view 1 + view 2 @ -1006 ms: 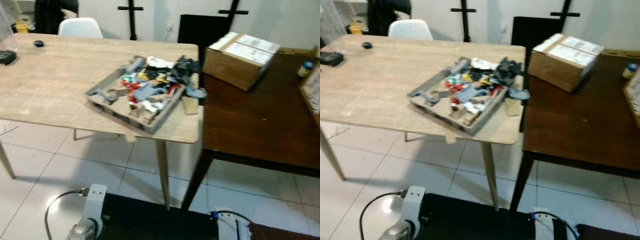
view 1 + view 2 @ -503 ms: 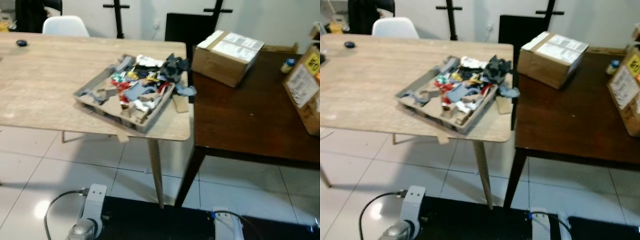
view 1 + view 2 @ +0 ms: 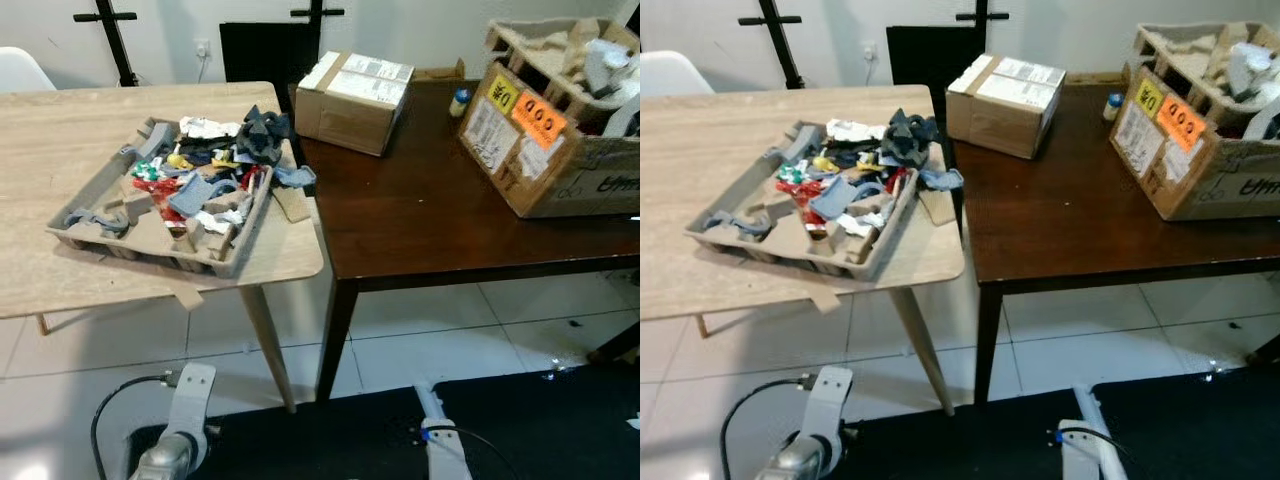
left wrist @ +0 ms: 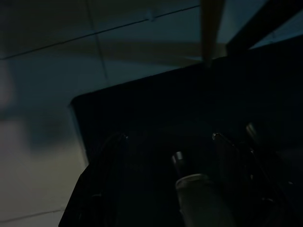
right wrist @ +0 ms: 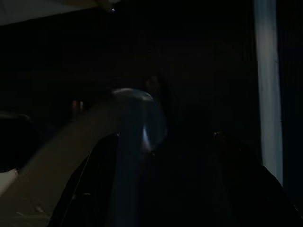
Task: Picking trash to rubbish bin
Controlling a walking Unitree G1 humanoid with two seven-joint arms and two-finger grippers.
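Light wooden table (image 3: 60, 130) on robot's left, butted against dark brown table (image 3: 420, 220) on robot's right. Grey pulp tray (image 3: 130, 225) near light table's front right corner, heaped with trash (image 3: 215, 165): coloured wrappers, grey and dark blue scraps, cardboard bits. Heap piled toward tray's far end, some spilling over rim; loose cardboard piece (image 3: 291, 204) just beside tray on tabletop, another strip (image 3: 186, 296) hanging off front edge. Probably gathered in tray for carrying in one lot.

On dark table: closed cardboard box (image 3: 353, 88) at far left corner, near tray. Open cardboard box (image 3: 545, 140) with orange and yellow stickers at right, stuffed with pale packing scraps; small bottle (image 3: 459, 102) just left of it. Black panel (image 3: 265, 50) and stand poles against back wall, white chair (image 3: 22, 70) at far left.

No rubbish bin to be seen; white tile floor (image 3: 440, 340) and dark mat (image 3: 330, 440) under tables.

Left arm (image 3: 185, 420) and right arm (image 3: 435, 450) hanging low at bottom of head views, idle, well apart from tray. Wrist views very dark: left gripper (image 4: 170, 151) pointing at floor and mat, fingers look spread, nothing between them. Right gripper (image 5: 165, 156) too murky, cannot tell whether apart or together, nor whether holding anything.

Judged stage: approach only, no trash picked yet. Next: close in on tray, raise an arm.
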